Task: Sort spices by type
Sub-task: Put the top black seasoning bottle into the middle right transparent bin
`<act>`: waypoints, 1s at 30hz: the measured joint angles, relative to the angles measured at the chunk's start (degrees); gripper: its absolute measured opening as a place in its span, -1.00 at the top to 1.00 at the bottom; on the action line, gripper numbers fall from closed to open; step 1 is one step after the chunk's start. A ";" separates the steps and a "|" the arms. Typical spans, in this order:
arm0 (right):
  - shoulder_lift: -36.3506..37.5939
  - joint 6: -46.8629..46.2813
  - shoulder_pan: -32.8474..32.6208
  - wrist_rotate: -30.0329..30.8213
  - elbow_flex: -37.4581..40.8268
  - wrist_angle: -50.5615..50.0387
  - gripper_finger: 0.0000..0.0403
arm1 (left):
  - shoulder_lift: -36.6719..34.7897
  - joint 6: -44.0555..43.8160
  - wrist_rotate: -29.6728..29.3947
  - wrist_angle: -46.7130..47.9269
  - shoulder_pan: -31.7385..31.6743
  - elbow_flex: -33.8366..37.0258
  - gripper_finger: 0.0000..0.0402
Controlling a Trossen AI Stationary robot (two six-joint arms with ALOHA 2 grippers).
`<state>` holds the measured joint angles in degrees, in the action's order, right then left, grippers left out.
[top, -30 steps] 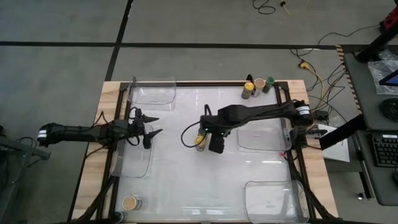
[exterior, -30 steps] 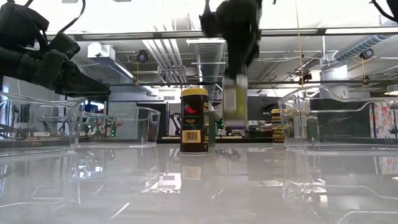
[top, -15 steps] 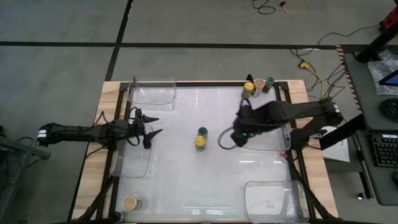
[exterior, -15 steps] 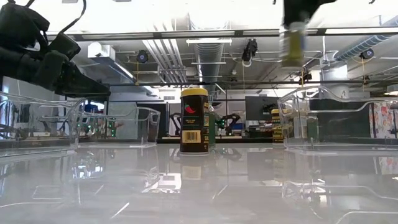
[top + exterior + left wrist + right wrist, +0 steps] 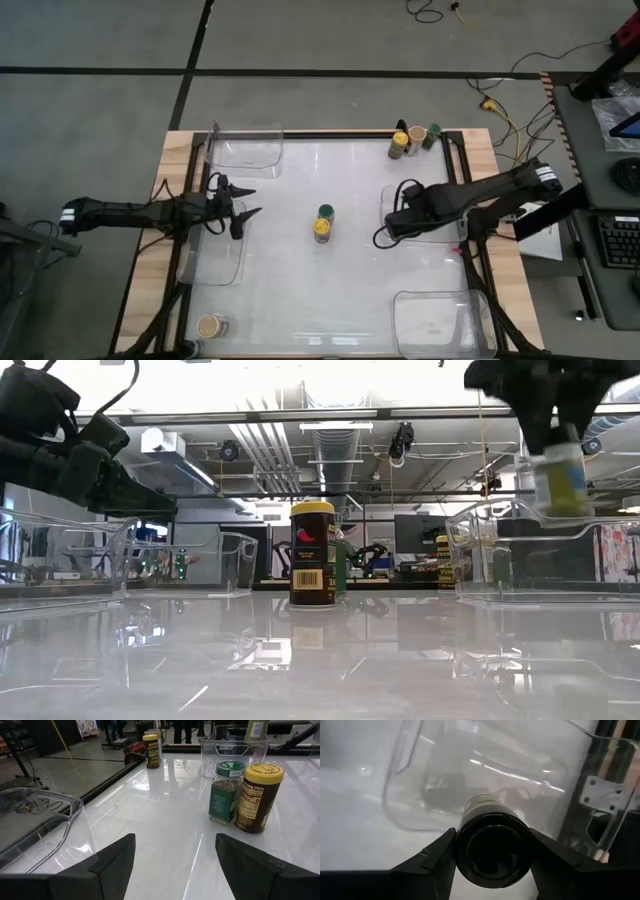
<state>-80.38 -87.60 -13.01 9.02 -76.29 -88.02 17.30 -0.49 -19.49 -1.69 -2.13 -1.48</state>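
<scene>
Black-lidded spice jar [image 5: 492, 845] clenched in right hand [image 5: 397, 220], raised over clear tray [image 5: 425, 232] on the bench's right side; releasing from there could tip it or clip the tray wall; left hand [image 5: 245, 203] idle, spread.

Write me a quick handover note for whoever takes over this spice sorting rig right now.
Right gripper: shut on a black-lidded spice jar, held above the clear tray on the table's right side, not yet released.
Left gripper: open, idle over the table's left side.
Mid-table: green-lidded jar and yellow-lidded jar, side by side.
Far edge: three more jars. Near-left corner: tan-lidded jar.
Done: no jar visibly in a tray yet.
Left: release the held jar, then sort the rest.
</scene>
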 joint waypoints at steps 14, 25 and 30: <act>-0.41 0.91 8.63 -1.37 8.63 14.65 -0.03 | 0.04 0.00 0.00 0.01 0.00 0.01 -0.30; -0.31 0.95 10.92 -4.16 14.31 20.73 -0.03 | 0.02 0.01 0.00 0.00 0.01 0.01 -0.30; -0.41 0.58 10.77 -4.47 14.93 23.14 -0.03 | 0.02 0.00 0.00 0.02 0.02 0.00 -0.30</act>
<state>-80.79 -87.02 -2.23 4.54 -61.36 -64.88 17.32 -0.49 -19.49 -1.67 -2.11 -1.47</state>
